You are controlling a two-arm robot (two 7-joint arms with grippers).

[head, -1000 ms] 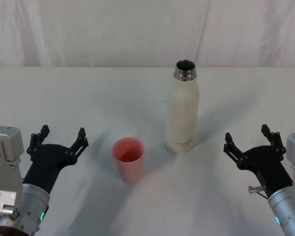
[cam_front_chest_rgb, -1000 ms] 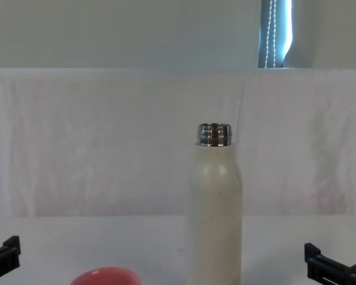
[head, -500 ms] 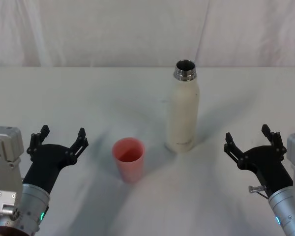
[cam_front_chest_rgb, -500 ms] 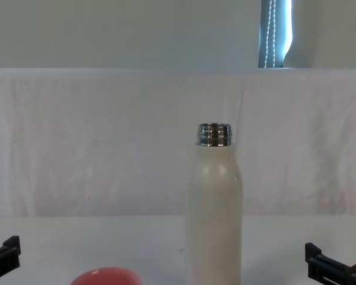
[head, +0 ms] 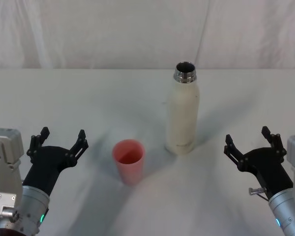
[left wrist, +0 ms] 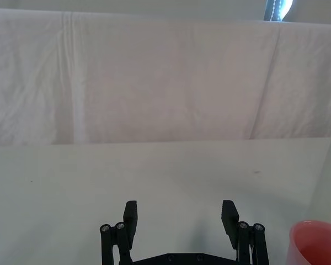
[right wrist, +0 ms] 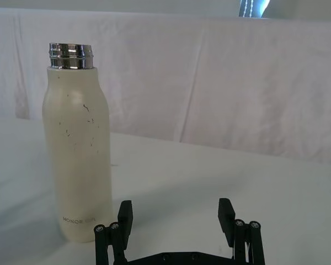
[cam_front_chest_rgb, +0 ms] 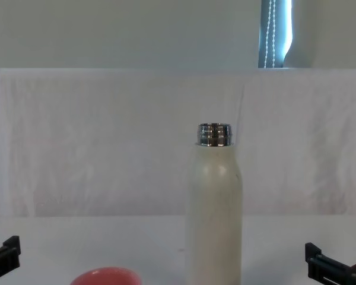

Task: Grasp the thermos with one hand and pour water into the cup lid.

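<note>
Left tool (head: 59,139): I see it spread wide and holding nothing, low at the near left of the counter (head: 78,93).
Right tool (head: 250,140): also spread, nothing between its fingers, low at the near right.
Thermos (head: 183,114): upright and uncapped, ahead of my right tool and to its left, well apart from it; in the right wrist view the thermos (right wrist: 77,146) stands off to one side of the fingers' line, not between them.
Cup lid (head: 129,160): pink, mouth up, to the right of my left tool and about level with it; it sits near the thermos but apart, nearer me.
Open room: I see bare counter between each tool and its nearest item, and more bare counter beyond the thermos.
Edges: a white cloth backdrop (head: 113,29) rises along the counter's far edge, well behind the thermos.
</note>
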